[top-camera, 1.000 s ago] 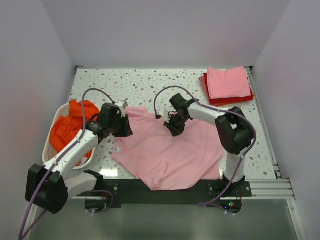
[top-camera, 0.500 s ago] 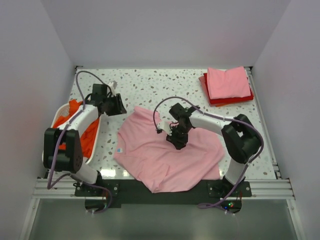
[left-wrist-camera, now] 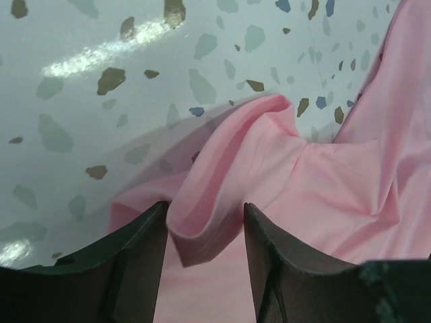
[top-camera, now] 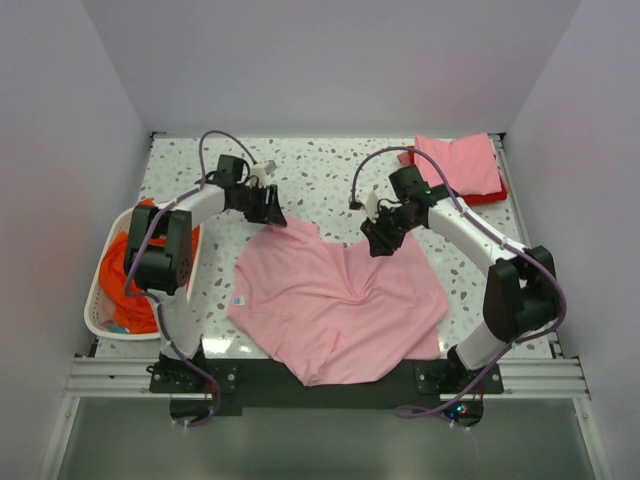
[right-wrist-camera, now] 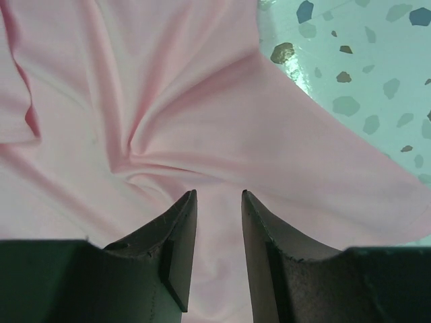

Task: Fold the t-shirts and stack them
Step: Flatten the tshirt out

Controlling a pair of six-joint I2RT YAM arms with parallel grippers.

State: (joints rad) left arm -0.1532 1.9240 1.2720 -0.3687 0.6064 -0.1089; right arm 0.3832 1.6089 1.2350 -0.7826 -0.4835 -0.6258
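Pink t-shirt [top-camera: 330,310] lay rumpled mid-table [top-camera: 300,160] | step: spreading flat | left gripper [left-wrist-camera: 202,229] was closing on an edge fold | right gripper [right-wrist-camera: 217,202] nearly closed over cloth, hold unclear to me | next, I judged: tug corners apart

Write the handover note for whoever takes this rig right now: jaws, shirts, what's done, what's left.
Left gripper: jaws closing on a fold at the far left edge of the light pink t-shirt.
Right gripper: jaws part open above the same shirt near its far right edge.
That shirt lies spread, wrinkled and unfolded on the table, in front of the arm bases.
Done: a folded pink t-shirt sits on a red t-shirt at the far right corner.
Left: fold the spread shirt and stack it. The orange t-shirt is in the white laundry basket on the left.
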